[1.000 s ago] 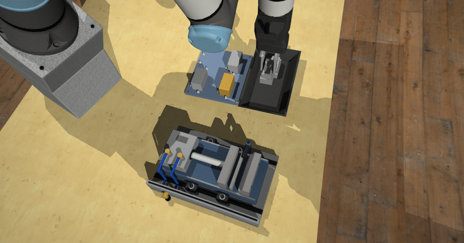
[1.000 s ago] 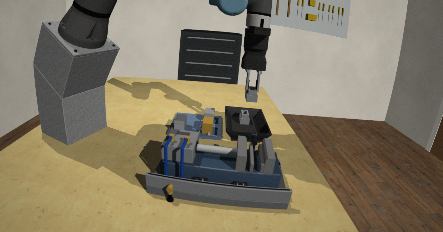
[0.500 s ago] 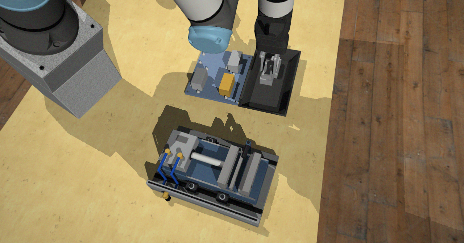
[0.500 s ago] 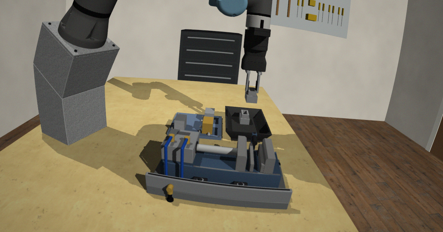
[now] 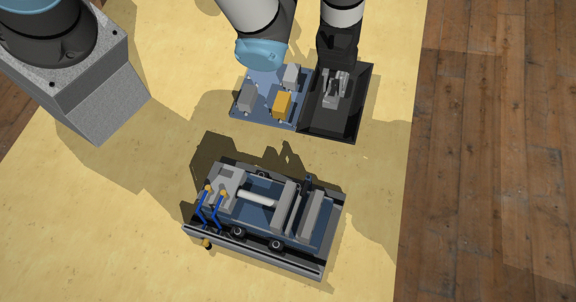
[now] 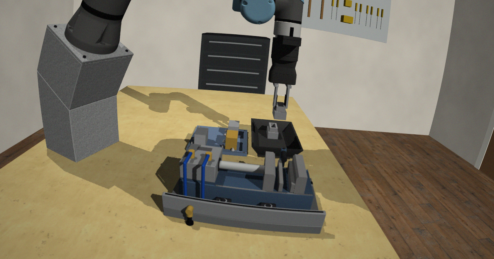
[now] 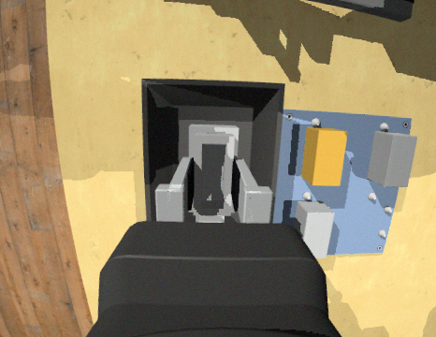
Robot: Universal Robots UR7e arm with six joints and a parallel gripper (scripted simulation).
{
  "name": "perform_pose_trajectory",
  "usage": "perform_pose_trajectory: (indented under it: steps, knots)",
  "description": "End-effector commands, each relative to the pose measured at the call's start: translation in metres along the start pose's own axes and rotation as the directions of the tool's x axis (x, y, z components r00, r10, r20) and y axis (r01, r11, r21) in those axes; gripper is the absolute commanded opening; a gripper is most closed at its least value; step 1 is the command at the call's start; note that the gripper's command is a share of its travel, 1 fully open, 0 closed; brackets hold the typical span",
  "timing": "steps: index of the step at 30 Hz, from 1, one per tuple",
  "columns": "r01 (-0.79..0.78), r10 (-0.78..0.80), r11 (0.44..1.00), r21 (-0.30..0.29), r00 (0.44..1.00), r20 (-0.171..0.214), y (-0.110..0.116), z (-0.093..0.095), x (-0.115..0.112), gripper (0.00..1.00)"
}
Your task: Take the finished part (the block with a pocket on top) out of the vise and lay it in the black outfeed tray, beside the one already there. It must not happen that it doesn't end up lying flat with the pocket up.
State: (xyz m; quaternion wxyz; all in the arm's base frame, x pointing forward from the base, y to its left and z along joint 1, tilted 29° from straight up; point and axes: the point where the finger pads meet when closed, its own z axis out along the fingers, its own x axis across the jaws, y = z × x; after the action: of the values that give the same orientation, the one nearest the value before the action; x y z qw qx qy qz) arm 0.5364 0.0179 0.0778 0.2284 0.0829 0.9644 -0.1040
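- Top view: the gripper [image 5: 334, 86] points straight down over the black outfeed tray [image 5: 360, 98], its two fingers clamped on the finished part [image 5: 330, 101], a small grey block. The held part hides whatever lies directly under it in the tray. Just beside the gripper, toward the arm's base, sits a blue fixture plate [image 5: 303, 94] carrying two grey blocks and one yellow block [image 5: 281, 104]. The vise [image 5: 277, 211] stands well apart from the gripper, nearer the table's front edge, with a thin grey plate between its two grey clamping faces.
- Exterior view: the gripper [image 6: 281, 102] hangs upright in the air, and the finished part [image 6: 279, 113] gripped at its fingertips is clear of the outfeed tray [image 6: 293, 139], above it. Below the gripper, inside the tray, a second pocketed block [image 6: 273, 130] stands upright. The vise [image 6: 241, 178] is in front of the tray, closer to this camera.
- Wrist view: the two grey fingers flank the finished part [image 7: 210, 171], whose dark pocket faces the camera. The tray [image 7: 154, 131] frames the gripper from beneath, and the fixture plate [image 7: 358, 206] touches the tray's side wall.
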Motion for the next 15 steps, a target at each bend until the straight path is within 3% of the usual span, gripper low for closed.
perform_pose_trajectory:
  steps: [1, 15]
  knots:
    - [0.000, 0.000, 1.000, 0.000, 1.000, 0.002, 0.000, 0.006, -0.001, 0.00]
    - [0.000, 0.000, 1.000, 0.000, 1.000, 0.002, 0.000, 0.029, -0.001, 0.00]
